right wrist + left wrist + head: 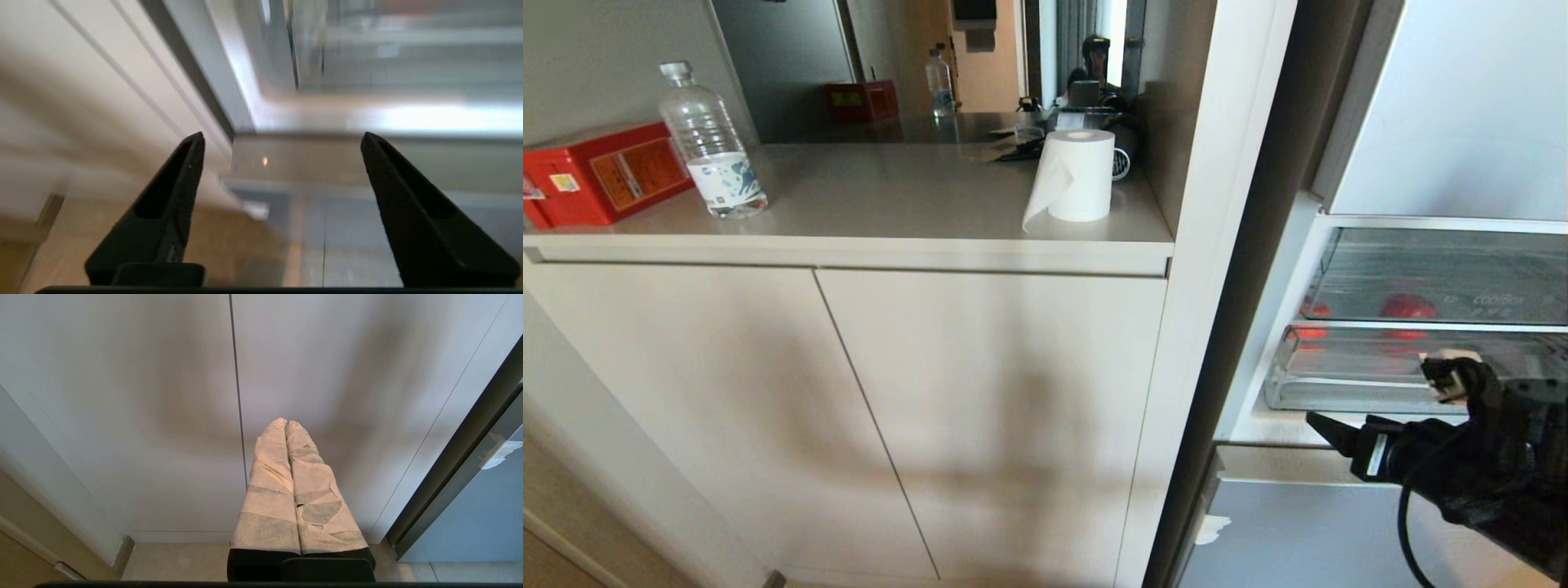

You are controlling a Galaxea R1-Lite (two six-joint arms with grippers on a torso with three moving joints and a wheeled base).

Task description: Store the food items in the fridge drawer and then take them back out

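So we've got the right gripper (282, 141) low before the fridge drawer (1347, 392) — fingers spread wide, holding nothing.

Beige cabinet (849, 408), grey countertop (890, 188), mirror (915, 57) behind.

The pale grey-beige desk (890, 192) atop the cream cabinet carries a red rectangular box (600, 173) at its far left, a clear plastic water bottle (709, 147) just right of it, and a white paper roll (1078, 175) standing upright near the right end. At right, in the open fridge, the clear plastic drawer (1347, 392) holds a red rounded food piece (1407, 309), seen through the clear walls.
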